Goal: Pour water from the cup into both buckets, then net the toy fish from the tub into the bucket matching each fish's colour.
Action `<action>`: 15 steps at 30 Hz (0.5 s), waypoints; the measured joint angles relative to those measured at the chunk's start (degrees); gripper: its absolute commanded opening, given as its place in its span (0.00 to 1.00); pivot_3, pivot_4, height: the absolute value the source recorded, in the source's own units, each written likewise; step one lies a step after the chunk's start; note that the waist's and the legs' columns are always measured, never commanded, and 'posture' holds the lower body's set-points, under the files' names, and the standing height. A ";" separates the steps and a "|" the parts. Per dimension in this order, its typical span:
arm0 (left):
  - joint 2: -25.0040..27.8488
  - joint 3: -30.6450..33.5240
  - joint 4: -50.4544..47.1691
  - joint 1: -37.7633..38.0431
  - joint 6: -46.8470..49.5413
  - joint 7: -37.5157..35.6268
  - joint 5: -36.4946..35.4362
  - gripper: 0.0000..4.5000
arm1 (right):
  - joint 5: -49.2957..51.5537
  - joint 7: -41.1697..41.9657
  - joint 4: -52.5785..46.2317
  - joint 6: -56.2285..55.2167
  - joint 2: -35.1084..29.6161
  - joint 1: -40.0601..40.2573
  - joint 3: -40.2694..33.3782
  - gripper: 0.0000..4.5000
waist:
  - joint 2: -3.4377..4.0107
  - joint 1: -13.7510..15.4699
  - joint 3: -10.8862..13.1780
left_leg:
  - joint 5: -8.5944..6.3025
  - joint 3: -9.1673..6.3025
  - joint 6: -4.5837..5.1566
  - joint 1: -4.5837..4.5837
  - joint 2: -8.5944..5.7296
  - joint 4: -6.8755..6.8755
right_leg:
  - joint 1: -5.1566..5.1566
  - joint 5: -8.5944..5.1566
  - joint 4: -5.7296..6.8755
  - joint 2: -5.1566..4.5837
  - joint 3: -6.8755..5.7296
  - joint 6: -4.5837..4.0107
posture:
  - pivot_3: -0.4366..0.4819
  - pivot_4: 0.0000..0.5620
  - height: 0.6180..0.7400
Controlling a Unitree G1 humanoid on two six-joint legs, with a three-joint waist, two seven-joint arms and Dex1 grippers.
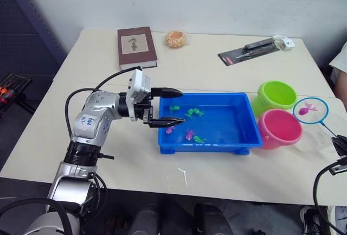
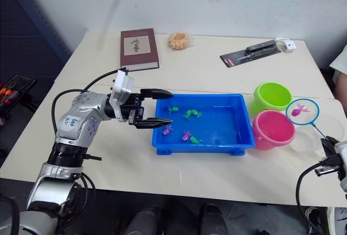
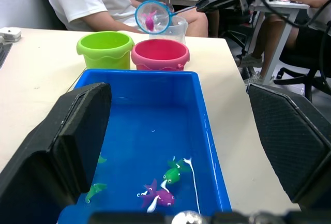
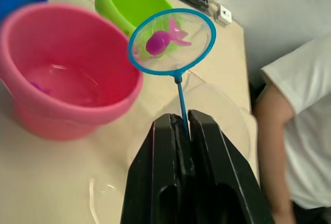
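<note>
**Pink fish in the net beside the pink bucket**

The right claw (image 4: 182,131) is clamped tight on the thin handle of the net (image 4: 172,41), its two black fingers pressed together with the handle between them. The handle runs straight out from the claw, away from the robot and toward its left, ending in the light blue hoop. One pink fish (image 4: 164,40) lies in the hoop. In the head views the hoop hangs just right of the pink bucket (image 1: 278,128), level with the gap between it and the green bucket (image 1: 275,96); whether it is over the pink rim I cannot tell. The pink bucket holds some water. Something small and purple sits low against its inner wall, too blurred to name.

The clear cup (image 2: 313,136) stands on the counter (image 1: 217,72) under the net handle, just right of the pink bucket; its outline is faint.

The left claw (image 1: 176,106) is wide open and empty, fingers pointing right, over the left end of the blue tub (image 1: 238,140). The tub's long side runs left to right. Green and pink fish (image 1: 193,113) lie scattered in its left half.

At the far edge of the counter lie a dark red book (image 1: 136,46), a wrapped snack (image 1: 175,39) and a packaged tool (image 1: 249,50). A person in a white shirt (image 4: 289,120) sits beyond the right end, cut off at the edge.
</note>
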 measured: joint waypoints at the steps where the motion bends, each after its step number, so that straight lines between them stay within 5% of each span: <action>1: -0.02 0.00 -0.60 0.00 0.40 0.43 -0.01 1.00 | -2.18 -0.50 0.91 -2.91 0.41 -0.07 0.50 0.00 | 0.00 0.02 0.00 | 0.00 0.00 0.00 0.00 -0.01 0.00 | 0.00 0.00 0.00 -0.01 0.00 0.00 | 0.48 0.27 0.99; 15: -0.79 0.03 -3.38 0.70 2.21 2.09 -0.14 1.00 | -39.76 -16.45 6.71 -31.72 -1.26 5.86 3.75 0.00 | 0.03 -0.06 -0.01 | 0.04 0.02 -0.09 0.03 0.00 -0.01 | 0.00 0.00 -0.01 0.02 0.06 0.00 | 0.48 0.27 0.99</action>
